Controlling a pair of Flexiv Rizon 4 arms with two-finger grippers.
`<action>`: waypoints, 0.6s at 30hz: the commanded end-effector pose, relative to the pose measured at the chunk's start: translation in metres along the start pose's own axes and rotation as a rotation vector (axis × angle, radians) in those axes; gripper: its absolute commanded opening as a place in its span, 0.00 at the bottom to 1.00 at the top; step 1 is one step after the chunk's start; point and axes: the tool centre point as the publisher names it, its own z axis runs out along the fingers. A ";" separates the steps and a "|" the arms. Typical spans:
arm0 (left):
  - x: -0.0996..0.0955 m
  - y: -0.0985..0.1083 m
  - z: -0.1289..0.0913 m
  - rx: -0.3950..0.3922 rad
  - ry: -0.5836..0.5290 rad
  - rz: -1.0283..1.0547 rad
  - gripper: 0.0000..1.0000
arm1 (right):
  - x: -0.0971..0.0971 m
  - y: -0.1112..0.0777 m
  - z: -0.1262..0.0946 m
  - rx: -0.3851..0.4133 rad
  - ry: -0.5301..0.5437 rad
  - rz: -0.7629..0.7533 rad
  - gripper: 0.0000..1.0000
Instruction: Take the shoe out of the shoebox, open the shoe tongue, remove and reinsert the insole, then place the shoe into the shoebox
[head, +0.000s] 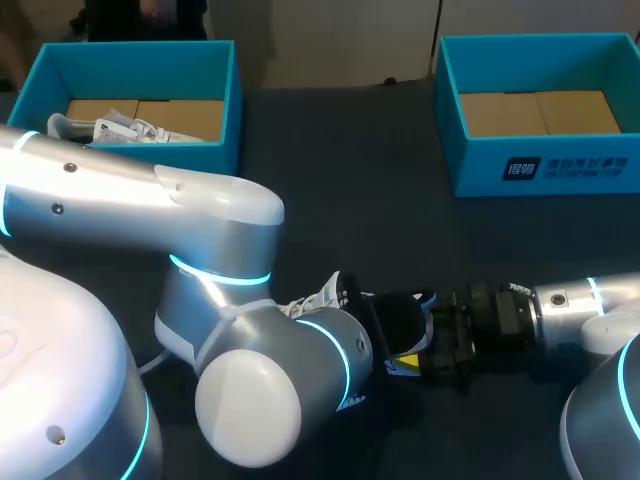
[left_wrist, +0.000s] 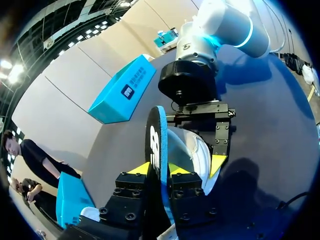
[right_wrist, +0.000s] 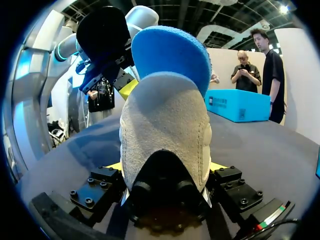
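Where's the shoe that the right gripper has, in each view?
Head: shoe, lower middle, mostly behind left arm.
Left wrist: shoe ahead of left gripper, behind the insole it grips.
Right wrist: shoe clamped in right gripper, heel nearest.
Shared landmark: blue insole, both wrist views.

This is looking like a robotics lab bench: a silver left arm and right arm, ringed in glowing blue, are working over a dark-covered table. A blue shoebox is sitting well ahead of the right gripper, a second shoebox well ahead of the left gripper.
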 end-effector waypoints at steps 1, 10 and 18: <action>-0.002 0.004 -0.003 0.009 0.000 0.002 0.22 | 0.001 0.001 0.001 0.004 -0.001 0.000 0.00; 0.002 0.007 -0.005 0.024 0.017 0.017 0.22 | 0.001 0.001 0.001 0.004 -0.001 0.000 0.00; 0.006 0.005 -0.007 0.031 0.020 0.029 0.24 | 0.001 0.001 0.001 0.004 -0.001 0.000 0.00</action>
